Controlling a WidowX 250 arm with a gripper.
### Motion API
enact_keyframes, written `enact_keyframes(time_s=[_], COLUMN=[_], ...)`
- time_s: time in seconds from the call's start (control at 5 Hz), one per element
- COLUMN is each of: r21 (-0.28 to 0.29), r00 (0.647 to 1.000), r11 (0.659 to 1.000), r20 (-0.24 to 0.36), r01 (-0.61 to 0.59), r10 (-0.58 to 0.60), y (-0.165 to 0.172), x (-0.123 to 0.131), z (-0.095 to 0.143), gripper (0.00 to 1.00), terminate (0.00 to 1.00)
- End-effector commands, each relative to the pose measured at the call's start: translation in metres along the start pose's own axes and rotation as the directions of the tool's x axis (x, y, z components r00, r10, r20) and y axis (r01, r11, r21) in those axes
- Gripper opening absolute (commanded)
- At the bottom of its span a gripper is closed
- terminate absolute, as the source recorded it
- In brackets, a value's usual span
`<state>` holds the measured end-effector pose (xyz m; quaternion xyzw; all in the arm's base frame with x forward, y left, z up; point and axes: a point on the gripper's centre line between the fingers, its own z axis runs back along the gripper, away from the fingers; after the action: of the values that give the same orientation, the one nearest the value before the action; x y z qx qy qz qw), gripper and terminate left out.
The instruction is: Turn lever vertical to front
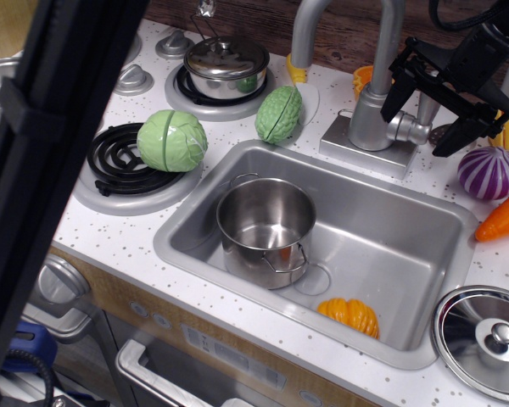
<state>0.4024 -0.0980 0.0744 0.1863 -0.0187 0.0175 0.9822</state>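
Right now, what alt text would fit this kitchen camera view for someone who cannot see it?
A black robot gripper hangs open around the faucet's side lever on a toy kitchen counter. In the sink below sit a steel pot and an orange toy vegetable.

The bench is white with little specks. A grey sink is set into it. A grey faucet base stands just behind the sink. Two round stove rings sit on the left: a green cabbage rests on the near ring, and a small lidded pot on the far ring. A green leafy veggie, a purple onion, an orange carrot and a shiny lid lie on the bench too.
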Motion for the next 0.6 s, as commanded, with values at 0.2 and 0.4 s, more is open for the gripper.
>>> enact_keyframes(time_s=[0.2,0.4], r21=[0.021,0.018], r00=[0.999,0.998], r11=[1.000,0.999], r20=[0.036,0.061], r01=[-0.023,-0.035], r10=[0.022,0.033], y=[-0.0021,0.0015], x=[0.0025,0.0088], z=[0.0027,0.0094], gripper=[1.00,1.00], terminate=[0.00,0.00])
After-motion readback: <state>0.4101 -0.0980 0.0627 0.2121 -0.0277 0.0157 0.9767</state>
